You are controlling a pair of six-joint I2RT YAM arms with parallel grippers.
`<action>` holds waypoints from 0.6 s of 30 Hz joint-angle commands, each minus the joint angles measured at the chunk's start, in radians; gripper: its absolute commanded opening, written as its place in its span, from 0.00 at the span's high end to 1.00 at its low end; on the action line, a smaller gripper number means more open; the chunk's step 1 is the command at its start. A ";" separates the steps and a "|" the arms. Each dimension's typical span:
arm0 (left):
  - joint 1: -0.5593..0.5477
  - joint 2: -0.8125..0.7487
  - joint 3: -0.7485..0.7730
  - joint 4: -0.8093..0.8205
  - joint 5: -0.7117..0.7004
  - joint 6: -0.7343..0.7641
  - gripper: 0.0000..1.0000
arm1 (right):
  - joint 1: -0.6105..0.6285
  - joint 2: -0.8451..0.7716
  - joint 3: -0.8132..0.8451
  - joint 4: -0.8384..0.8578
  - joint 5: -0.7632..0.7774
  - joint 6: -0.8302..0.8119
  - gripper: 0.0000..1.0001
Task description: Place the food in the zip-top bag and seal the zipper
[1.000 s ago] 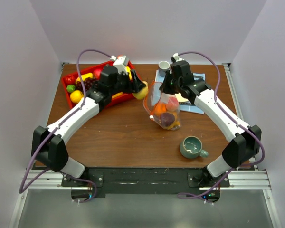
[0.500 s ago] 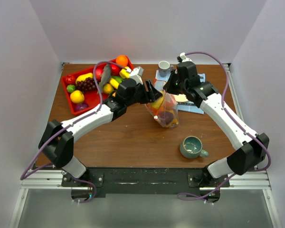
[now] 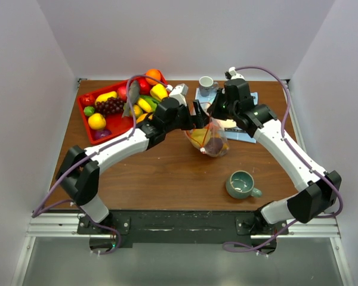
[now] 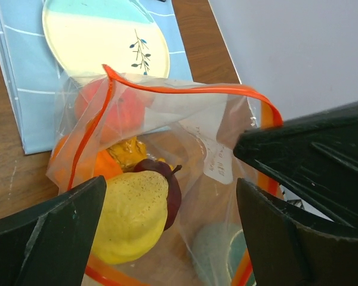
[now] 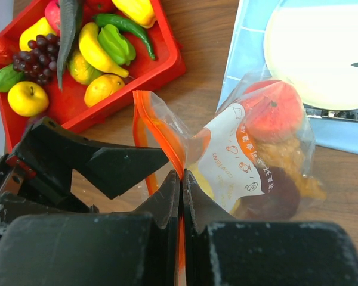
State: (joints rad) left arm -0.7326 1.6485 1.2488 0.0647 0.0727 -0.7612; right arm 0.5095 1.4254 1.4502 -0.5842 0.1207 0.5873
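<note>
Our left hand (image 3: pixel 198 115) hangs over the mouth of the zip-top bag (image 3: pixel 209 140), its fingers spread wide and holding nothing. A yellow fruit (image 4: pixel 131 217) lies inside the plastic just below them. The bag stands near the middle of the bench, toward the far edge, and leans against the blue mat (image 4: pixel 24 89) and the plate (image 4: pixel 101 36). Our right hand (image 5: pixel 181 176) is pinched tight on the orange zipper (image 4: pixel 185 89) and holds one lip up.

The main risk, as we judge it, is that single pinch. The film is slick, and if the strip slides out, the mouth will fold shut and the bag may slump. The peach-coloured piece (image 5: pixel 273 110) and the other pieces inside could then roll onto the bench.

A second risk is our left fingers catching the loose lip as they lift away. That would drag the bag sideways against our right hand's hold.

More food waits in the red tray (image 5: pixel 143 89) at the far-left corner. The bag already looks well filled, so stuffing more in may keep the strip from meeting along its length. We can see the white slider at the near end of the strip.
</note>
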 commanded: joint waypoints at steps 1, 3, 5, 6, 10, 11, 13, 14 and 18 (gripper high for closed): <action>-0.002 -0.131 0.017 -0.028 -0.019 0.074 0.06 | 0.003 -0.034 0.007 0.012 0.017 0.002 1.00; 0.007 -0.177 -0.005 -0.057 -0.071 0.108 0.12 | 0.001 -0.034 0.012 0.004 0.020 -0.006 1.00; 0.030 -0.245 -0.031 -0.106 -0.144 0.126 0.16 | 0.001 -0.034 0.012 0.006 0.022 -0.010 1.00; 0.065 -0.262 -0.038 -0.112 -0.154 0.126 0.18 | 0.001 -0.031 0.015 0.007 0.022 -0.012 1.00; 0.214 -0.276 -0.043 -0.170 -0.171 0.135 0.23 | 0.001 -0.028 0.022 0.011 0.022 -0.018 1.00; 0.261 -0.262 -0.017 -0.186 -0.232 0.166 0.24 | 0.001 -0.029 0.021 0.011 0.022 -0.021 1.00; 0.311 -0.190 0.048 -0.213 -0.264 0.204 0.26 | 0.001 -0.029 0.021 0.014 0.014 -0.023 1.00; 0.356 -0.159 0.081 -0.229 -0.305 0.242 0.27 | 0.001 -0.029 0.022 0.012 0.011 -0.027 1.00; 0.444 0.053 0.250 -0.279 -0.340 0.342 0.30 | 0.003 -0.022 0.018 0.007 -0.013 -0.037 1.00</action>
State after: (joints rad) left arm -0.3519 1.5288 1.3605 -0.1417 -0.1852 -0.5583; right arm 0.5095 1.4254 1.4502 -0.5888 0.1177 0.5743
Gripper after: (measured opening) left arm 0.705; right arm 0.014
